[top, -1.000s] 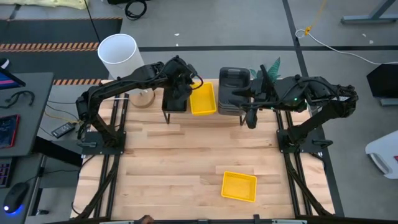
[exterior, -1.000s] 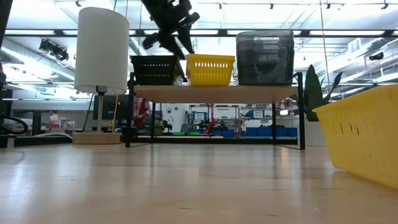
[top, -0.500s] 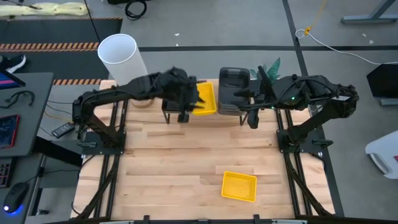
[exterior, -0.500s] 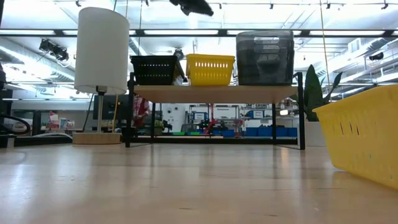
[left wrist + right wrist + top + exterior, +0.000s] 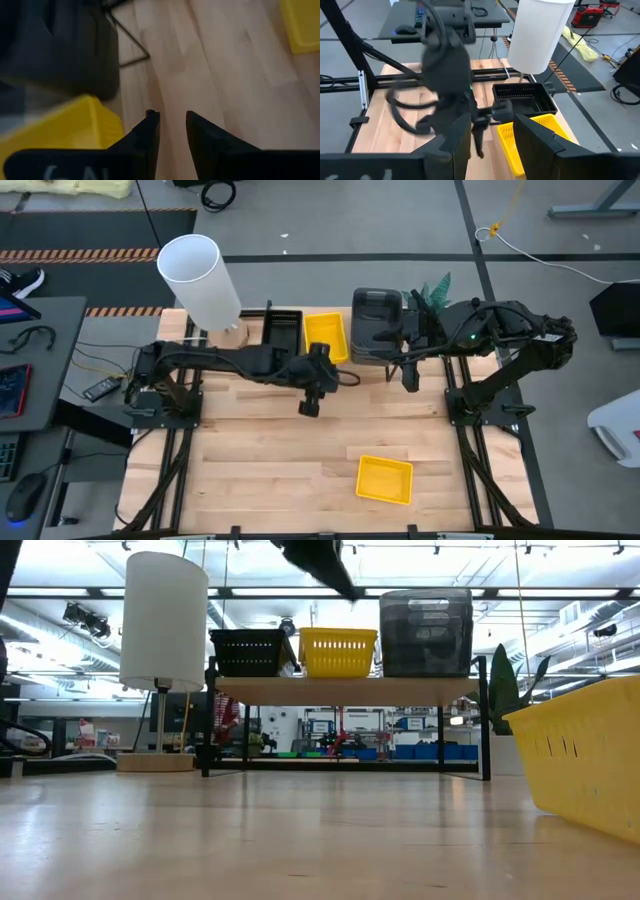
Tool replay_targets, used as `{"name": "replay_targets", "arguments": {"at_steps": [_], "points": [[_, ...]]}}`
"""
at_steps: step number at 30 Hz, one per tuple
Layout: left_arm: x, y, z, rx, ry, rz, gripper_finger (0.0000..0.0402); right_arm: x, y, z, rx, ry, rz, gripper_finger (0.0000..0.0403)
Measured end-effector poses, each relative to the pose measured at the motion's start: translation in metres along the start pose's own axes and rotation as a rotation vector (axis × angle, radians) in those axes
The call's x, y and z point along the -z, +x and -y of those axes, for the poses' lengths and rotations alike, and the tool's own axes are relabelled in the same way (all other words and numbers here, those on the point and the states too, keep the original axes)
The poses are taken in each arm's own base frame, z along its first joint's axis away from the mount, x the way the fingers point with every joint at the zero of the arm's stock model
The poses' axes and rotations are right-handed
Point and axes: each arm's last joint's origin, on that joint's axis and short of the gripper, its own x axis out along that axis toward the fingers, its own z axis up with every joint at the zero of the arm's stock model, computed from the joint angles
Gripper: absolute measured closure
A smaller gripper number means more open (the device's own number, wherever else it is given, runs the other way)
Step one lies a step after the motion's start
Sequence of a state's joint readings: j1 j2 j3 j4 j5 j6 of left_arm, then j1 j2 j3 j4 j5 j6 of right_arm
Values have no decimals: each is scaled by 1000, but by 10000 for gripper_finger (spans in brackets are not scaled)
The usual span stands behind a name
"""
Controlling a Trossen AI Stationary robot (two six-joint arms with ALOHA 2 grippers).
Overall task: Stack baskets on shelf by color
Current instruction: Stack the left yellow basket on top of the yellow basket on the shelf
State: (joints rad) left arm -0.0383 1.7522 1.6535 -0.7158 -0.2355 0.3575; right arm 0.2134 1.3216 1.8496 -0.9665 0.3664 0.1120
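Wood table (image 5: 260,450) carries my shelf (image 5: 345,690), holding black (image 5: 281,332), yellow (image 5: 325,336) and grey baskets (image 5: 376,325); another yellow basket (image 5: 385,479) sits in front. Left gripper (image 5: 309,406) and right gripper (image 5: 409,383) gape empty.

From overhead we are looking straight down on the shelf (image 5: 325,340); at tabletop level we are facing its front. Riding each wrist, we are looking close past dark fingers (image 5: 145,137) toward it. All views are sharing the shelf's yellow basket (image 5: 338,651).
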Motion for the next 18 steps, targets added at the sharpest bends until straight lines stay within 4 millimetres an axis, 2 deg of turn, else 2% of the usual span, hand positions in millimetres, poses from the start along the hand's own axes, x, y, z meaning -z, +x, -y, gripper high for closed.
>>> {"name": "replay_targets", "arguments": {"at_steps": [9,18], "points": [[27,30,-16,-23,-236,-214,341,0,0,-1,-32,-1,-3,250],[33,31,-32,-147,-265,-241,347,-1,0,-2,-48,-5,3,250]]}}
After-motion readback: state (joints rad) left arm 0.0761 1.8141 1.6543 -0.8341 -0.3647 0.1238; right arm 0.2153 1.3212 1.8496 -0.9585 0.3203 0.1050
